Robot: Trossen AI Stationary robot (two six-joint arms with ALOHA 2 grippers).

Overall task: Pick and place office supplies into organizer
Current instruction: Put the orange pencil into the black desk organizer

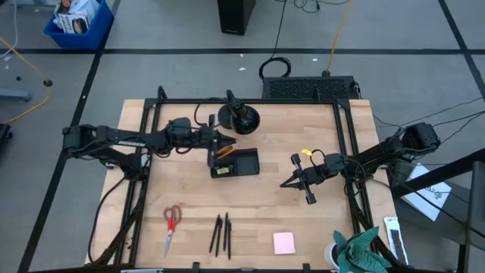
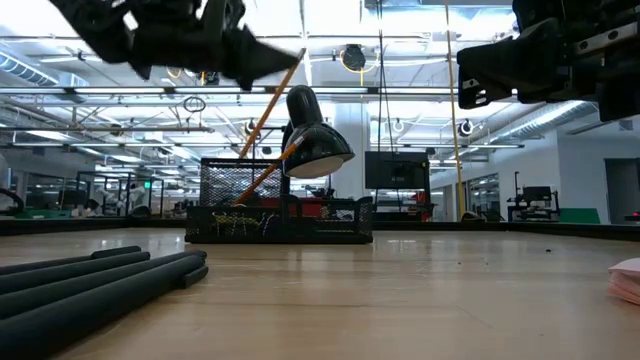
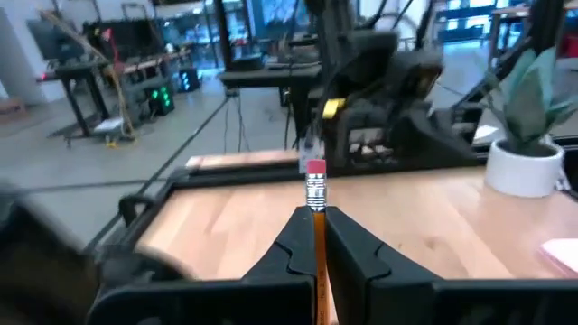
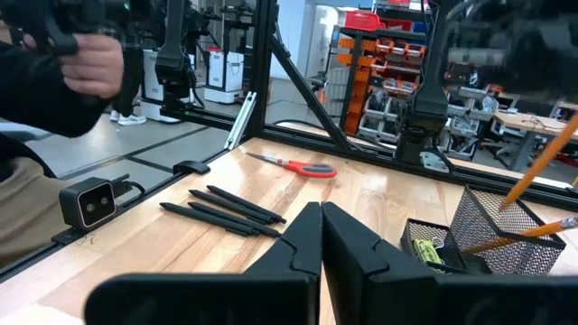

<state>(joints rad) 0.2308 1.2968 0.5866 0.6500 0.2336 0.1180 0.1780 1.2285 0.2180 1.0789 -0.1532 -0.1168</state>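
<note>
- Left hand clamped on a pencil, raised just over the organizer's mesh cup, where a second pencil already leans.
- Step in hand, I judge: dropping this pencil in. Next: lower the tip into the cup, then release.
- Right hand fingers together, empty, off to the organizer's far side.
- Pens, scissors, sticky pad lie on the surface, away from both hands.

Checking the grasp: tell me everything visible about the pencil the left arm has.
The pencil is orange, wood-looking, with a silver metal band and pink eraser at its free end. The left gripper is shut on it, fingers pinching both sides. It slants down over the black mesh organizer, where another pencil already leans.
</note>
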